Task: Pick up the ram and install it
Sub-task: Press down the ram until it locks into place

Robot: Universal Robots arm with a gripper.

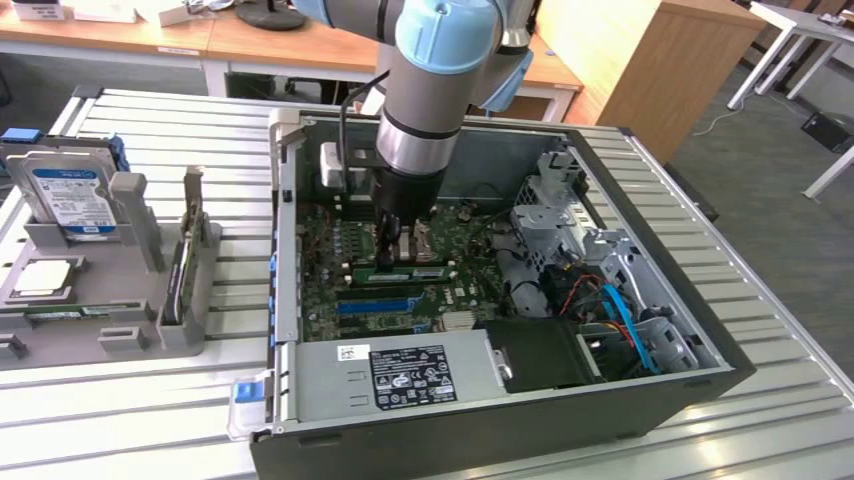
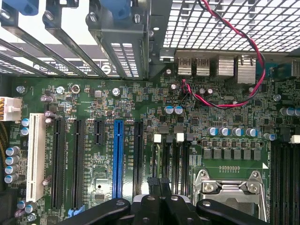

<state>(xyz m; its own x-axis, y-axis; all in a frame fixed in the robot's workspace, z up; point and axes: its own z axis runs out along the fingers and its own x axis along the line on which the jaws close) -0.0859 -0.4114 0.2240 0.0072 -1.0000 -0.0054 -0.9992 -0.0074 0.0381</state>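
The pincer (image 1: 391, 262) is closed and stands low inside the open computer case (image 1: 694, 385), directly over the motherboard (image 2: 93, 101). In the exterior view a green strip, probably the ram (image 1: 400, 270), lies along a slot just below the fingertips; whether the pincer grips it or only presses on it, I cannot tell. To do this step well, the stick should stay parallel to the black memory slots (image 2: 168, 159) beside the blue slot (image 2: 117, 159), and the push should go straight down, evenly on both ends.
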